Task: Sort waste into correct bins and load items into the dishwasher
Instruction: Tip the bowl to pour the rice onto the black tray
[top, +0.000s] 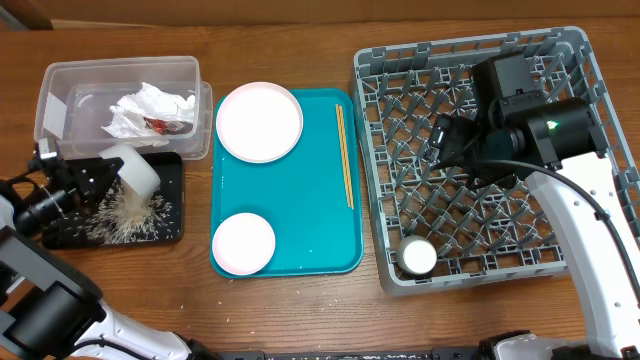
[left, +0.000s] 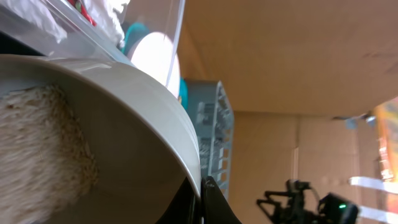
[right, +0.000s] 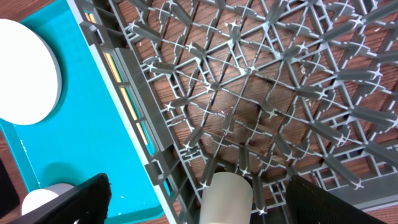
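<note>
Rice (left: 43, 143) fills the low side of a pale bowl (top: 138, 170), which the left claw (top: 105, 176) holds tipped by its rim, fingers shut tight on the wall. Right under that claw sits the black tray (top: 172, 180), where a fan of spilled grains (top: 125, 215) lies below the bowl's lip. The grains are light and loose, but I judge some will cling to the glaze, so a steeper tilt may be needed. The bowl looks stiff, smooth and breakable. A rim pinch is the only hold on offer, and it is a slippery one, with the load hanging off to one side.

Just beyond the claw stands the clear tub (top: 120, 66), holding the crumpled napkin (top: 145, 108) and its red-brown scrap (top: 155, 124). Farther out on the worktop (top: 300, 40) is the teal tray (top: 310, 200). It carries a large white plate (top: 259, 122), a smaller round dish (top: 243, 243) and the chopsticks (top: 344, 155) along its far edge. The chopsticks are thin and likely to roll, so they are best taken across the middle.

Farthest off is the grey dish rack (top: 450, 45). The right claw (right: 198, 185) hangs over it, spread wide and empty, with the white cup (right: 227, 196) standing on the rack floor below, between its fingers.
</note>
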